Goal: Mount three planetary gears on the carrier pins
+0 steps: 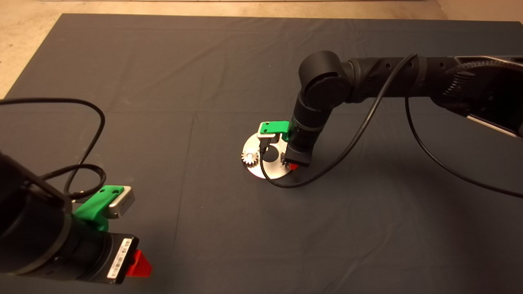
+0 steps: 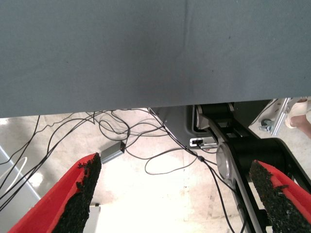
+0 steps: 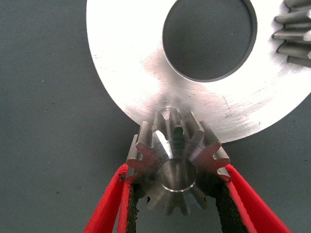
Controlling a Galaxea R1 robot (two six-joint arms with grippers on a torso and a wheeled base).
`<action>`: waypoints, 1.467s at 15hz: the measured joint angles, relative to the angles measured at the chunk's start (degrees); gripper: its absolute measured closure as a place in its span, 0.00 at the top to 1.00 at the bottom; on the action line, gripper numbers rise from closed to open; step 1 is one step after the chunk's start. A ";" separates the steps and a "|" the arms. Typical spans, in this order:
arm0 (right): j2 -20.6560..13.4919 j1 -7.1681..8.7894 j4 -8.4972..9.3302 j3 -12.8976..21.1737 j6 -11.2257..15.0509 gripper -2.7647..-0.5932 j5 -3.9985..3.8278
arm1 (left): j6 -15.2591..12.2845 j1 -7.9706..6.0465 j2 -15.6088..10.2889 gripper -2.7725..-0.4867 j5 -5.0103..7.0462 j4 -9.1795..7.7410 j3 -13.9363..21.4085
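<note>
The shiny round disc [image 1: 269, 170] lies at the mat's centre. One planetary gear [image 1: 248, 158] sits on the disc's left side; its edge also shows in the right wrist view [image 3: 296, 29]. My right gripper [image 1: 289, 164] is low over the disc's right rim. In the right wrist view it [image 3: 177, 172] is shut on a second gear [image 3: 170, 141] at the rim of the disc [image 3: 131, 63]. A silver round end, likely a carrier pin [image 3: 177, 175], shows on the disc just beyond that gear. Other pins and the third gear are hidden. My left gripper [image 1: 139, 263] is parked at the lower left, open [image 2: 180, 194].
A black cable [image 1: 286, 183] from the right arm loops down across the mat just in front of the disc. The left wrist view looks past the mat's edge at floor cables [image 2: 126, 131] and a black frame [image 2: 252, 150].
</note>
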 joint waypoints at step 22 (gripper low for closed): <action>-1.10 0.01 -1.45 1.69 3.46 0.16 -0.09 | 0.00 0.00 -0.02 0.74 0.02 0.00 0.00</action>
